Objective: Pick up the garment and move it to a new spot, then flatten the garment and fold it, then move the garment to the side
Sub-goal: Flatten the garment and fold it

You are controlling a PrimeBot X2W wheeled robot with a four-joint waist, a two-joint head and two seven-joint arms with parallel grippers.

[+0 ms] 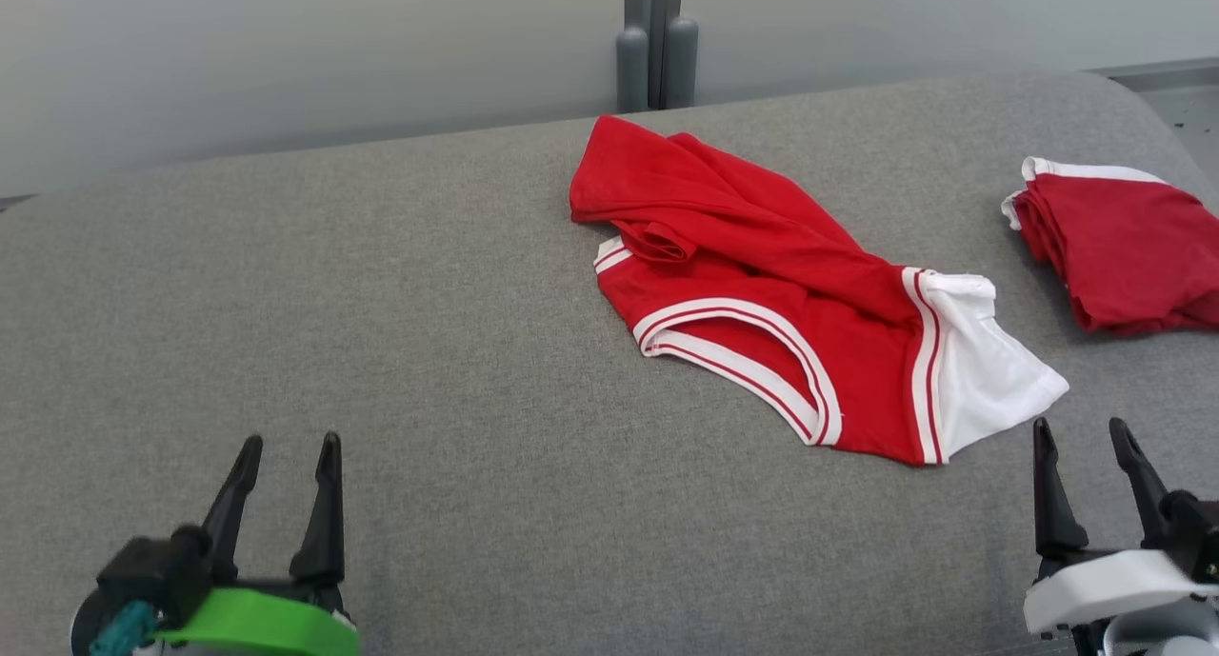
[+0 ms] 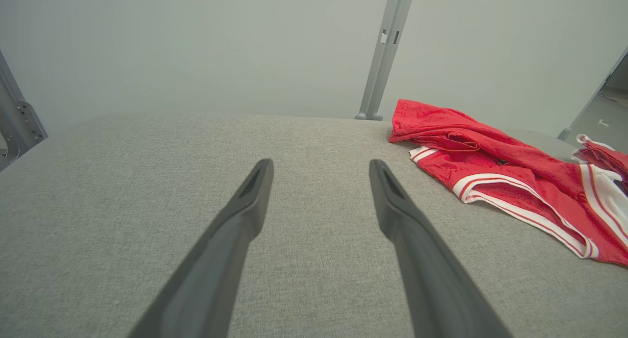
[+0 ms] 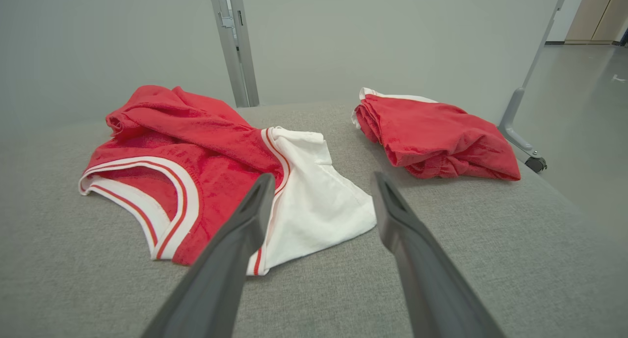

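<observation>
A crumpled red garment (image 1: 762,285) with white trim and a white sleeve lies on the grey table (image 1: 381,304), right of centre. The same garment (image 2: 505,181) sits at the right of the left wrist view, and spreads as the garment (image 3: 206,161) across the left half of the right wrist view. My left gripper (image 1: 289,445) rests open at the lower left, far from the cloth, with nothing between its fingers. My right gripper (image 1: 1084,429) stands open at the lower right, just short of the white sleeve (image 1: 990,370), its jaws empty.
A second red garment (image 1: 1124,251), folded into a pile, lies at the table's right edge. A grey post (image 1: 655,37) rises behind the far edge. Bare grey cloth covers the left half of the table. Floor drops away beyond the right edge (image 3: 588,132).
</observation>
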